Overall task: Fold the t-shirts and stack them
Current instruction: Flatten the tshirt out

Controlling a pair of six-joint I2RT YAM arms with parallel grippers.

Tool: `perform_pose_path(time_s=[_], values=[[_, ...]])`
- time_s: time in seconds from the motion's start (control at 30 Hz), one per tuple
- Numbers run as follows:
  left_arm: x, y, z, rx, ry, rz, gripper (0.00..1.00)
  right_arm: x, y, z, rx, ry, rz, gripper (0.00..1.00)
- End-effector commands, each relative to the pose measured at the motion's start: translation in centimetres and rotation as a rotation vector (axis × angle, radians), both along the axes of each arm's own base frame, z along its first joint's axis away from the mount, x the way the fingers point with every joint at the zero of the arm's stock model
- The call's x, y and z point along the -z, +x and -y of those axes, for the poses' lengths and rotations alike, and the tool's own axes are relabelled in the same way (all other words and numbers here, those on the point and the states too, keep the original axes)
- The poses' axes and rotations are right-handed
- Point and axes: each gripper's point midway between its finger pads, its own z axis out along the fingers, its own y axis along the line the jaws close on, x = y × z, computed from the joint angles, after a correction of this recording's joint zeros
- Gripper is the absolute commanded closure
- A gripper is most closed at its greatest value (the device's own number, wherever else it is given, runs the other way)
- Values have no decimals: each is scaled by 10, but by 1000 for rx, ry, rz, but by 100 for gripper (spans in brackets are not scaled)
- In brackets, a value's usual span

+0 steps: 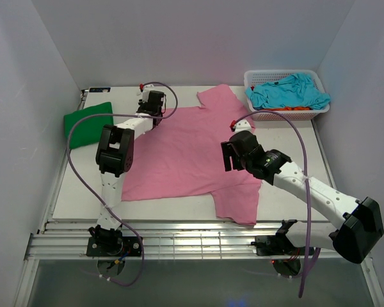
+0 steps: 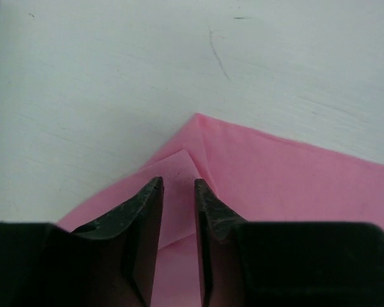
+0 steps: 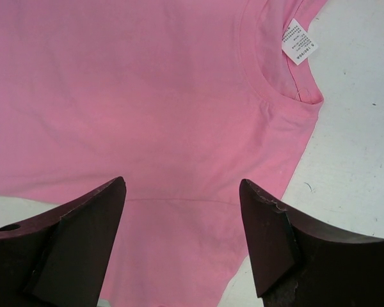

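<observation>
Left gripper (image 2: 177, 183) is parted narrowly, right gripper (image 3: 181, 185) widely; the pink t-shirt (image 2: 294, 185)'s curled corner between the left jaws could be snagged.

Left jaws slightly apart — right jaws wide

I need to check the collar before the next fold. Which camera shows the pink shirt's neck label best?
Right wrist: the white neck label sits close up at the collar of the pink shirt, print unreadable. Top external shows the whole shirt but no label to make out. Left wrist shows only a corner.
</observation>
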Motion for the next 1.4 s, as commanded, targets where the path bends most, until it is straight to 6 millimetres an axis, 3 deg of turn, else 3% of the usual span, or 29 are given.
perform_pose_path(time_s=[0.0,0.13,0.43,0.57,0.67,0.83,1.03,1.17,1.2,1.27,1.3,1.37], values=[[-17,14,-2,-12,46,42,62,-6,7,-5,-5,29,27,22],[-9,17,-6,-24,72,17,55,1,3,-1,1,33,13,22],[-15,22,-12,-36,75,44,55,20,-6,5,5,22,-32,22],[-8,23,-18,-39,83,27,55,21,-8,6,6,26,-35,22],[-7,22,-25,-62,85,24,60,21,-8,8,13,22,-31,22],[-7,20,-38,-109,95,26,83,22,-6,10,21,15,-31,22],[-16,20,-44,-123,93,38,87,19,2,6,20,-2,-21,22],[-32,24,-48,-128,98,71,87,8,30,12,59,-47,23,21],[-36,25,-49,-131,102,75,87,-4,42,12,76,-38,51,21],[-48,25,-53,-147,111,93,87,-4,68,23,117,-50,57,21],[-53,24,-54,-152,111,99,87,-15,83,22,124,-23,82,21],[-64,21,-57,-166,105,119,87,-9,114,30,140,11,74,21]])
